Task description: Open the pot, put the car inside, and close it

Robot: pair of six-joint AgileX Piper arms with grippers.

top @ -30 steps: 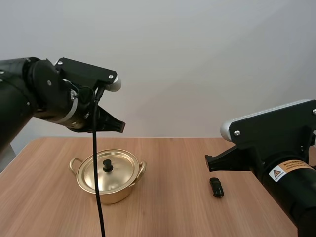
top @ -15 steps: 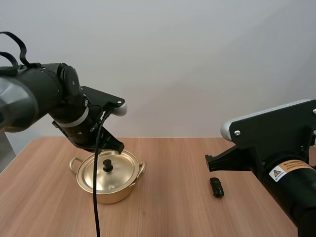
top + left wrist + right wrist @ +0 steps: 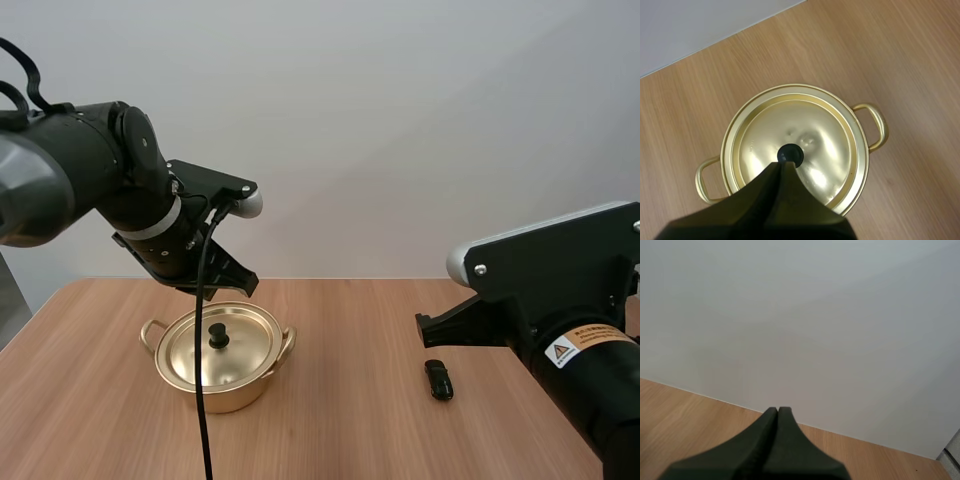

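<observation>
the shiny gold metal pot with two loop handles stands on the light wooden table. its round gold lid sits on it, with a small black knob at the lid's centre. my left gripper hangs above the pot, over its far rim in the high view and clear of the lid. in the left wrist view its two black fingers lie pressed together as one dark wedge, clenched on nothing, the tip pointing toward the knob. the small dark toy car lies on the table well to the right of the pot, outside it. my right gripper hovers high above the table, also well apart from the pot. its fingers are likewise clenched together, holding nothing, and aim toward the pale wall behind the table.
</observation>
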